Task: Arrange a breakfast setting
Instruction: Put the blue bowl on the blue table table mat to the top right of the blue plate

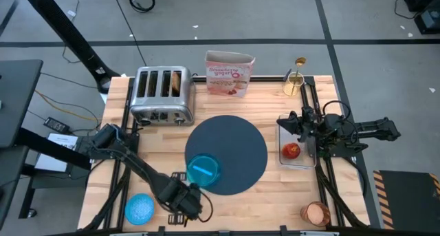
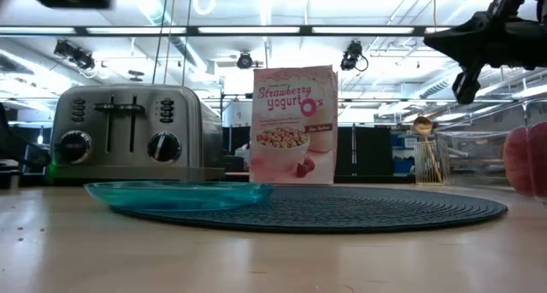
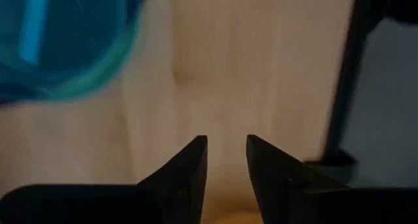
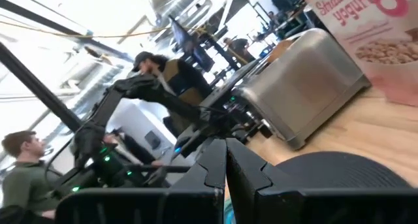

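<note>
**Teal plate on the mat, left arm clear of it**

We find the small teal plate [image 1: 203, 170] lying flat on the large round mat [image 1: 237, 143], at the mat's near-left part, its rim reaching the mat's edge. We judge this spot leaves the mat's centre free for the small blue bowl [image 1: 139, 208], which sits off the mat at the worktop's [image 1: 227, 105] near-left corner.

The left gripper [image 1: 184, 200] is just beside the plate, over bare wood between plate and bowl; its jaws stand a little apart and hold nothing. The right gripper [image 1: 297, 124] waits above the clear tray [image 1: 302, 162] on the right, jaws together, empty.

The red fruit [image 1: 291, 151] lies in that tray. The amber cup [image 1: 316, 212] stands at the near-right corner, the gold spoon [image 1: 299, 69] upright in a holder at the far-right. Toast [image 1: 177, 82] shows in a slot of the toaster [image 1: 162, 95].

Open room: the mat's centre and right half are bare. The left arm works close to the near edge; the bowl has little margin there. The cereal box [image 1: 229, 73] and toaster crowd the far side.
</note>
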Action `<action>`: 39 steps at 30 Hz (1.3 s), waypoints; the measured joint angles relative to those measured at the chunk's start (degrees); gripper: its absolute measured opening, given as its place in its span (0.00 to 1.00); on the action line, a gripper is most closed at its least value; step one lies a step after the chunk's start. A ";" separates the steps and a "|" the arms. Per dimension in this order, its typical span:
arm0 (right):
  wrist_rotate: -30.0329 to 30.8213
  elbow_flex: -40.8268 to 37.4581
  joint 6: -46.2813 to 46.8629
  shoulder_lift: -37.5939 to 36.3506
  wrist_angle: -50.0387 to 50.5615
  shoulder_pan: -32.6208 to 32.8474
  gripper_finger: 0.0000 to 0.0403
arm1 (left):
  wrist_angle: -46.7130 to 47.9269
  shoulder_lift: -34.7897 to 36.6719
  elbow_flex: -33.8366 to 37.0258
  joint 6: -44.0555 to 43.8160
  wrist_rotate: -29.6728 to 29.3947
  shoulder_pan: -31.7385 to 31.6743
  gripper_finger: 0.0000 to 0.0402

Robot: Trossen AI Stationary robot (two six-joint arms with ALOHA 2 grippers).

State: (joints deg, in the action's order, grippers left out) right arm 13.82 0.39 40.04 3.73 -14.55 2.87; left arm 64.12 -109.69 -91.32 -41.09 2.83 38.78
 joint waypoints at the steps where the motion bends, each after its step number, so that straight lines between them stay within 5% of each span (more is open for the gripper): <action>1: 0.12 -0.01 0.00 0.01 -0.01 0.00 0.03 | 0.02 0.00 -0.30 -2.59 0.33 0.60 0.28; 17: 1.51 0.02 0.48 0.00 0.01 0.00 0.04 | 7.43 0.94 -1.36 -41.68 1.11 8.09 0.28; 29: 4.75 0.00 0.54 0.01 0.05 0.00 0.16 | 13.86 1.53 -1.04 -70.71 -0.80 13.91 0.29; 39: 5.99 0.02 2.98 0.00 -0.02 -0.01 0.17 | 5.38 2.56 6.34 -83.42 -2.85 17.34 0.29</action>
State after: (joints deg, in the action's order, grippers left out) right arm 19.81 0.40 43.02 3.73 -14.57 2.86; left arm 69.49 -107.13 -84.98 -124.52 -0.02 56.12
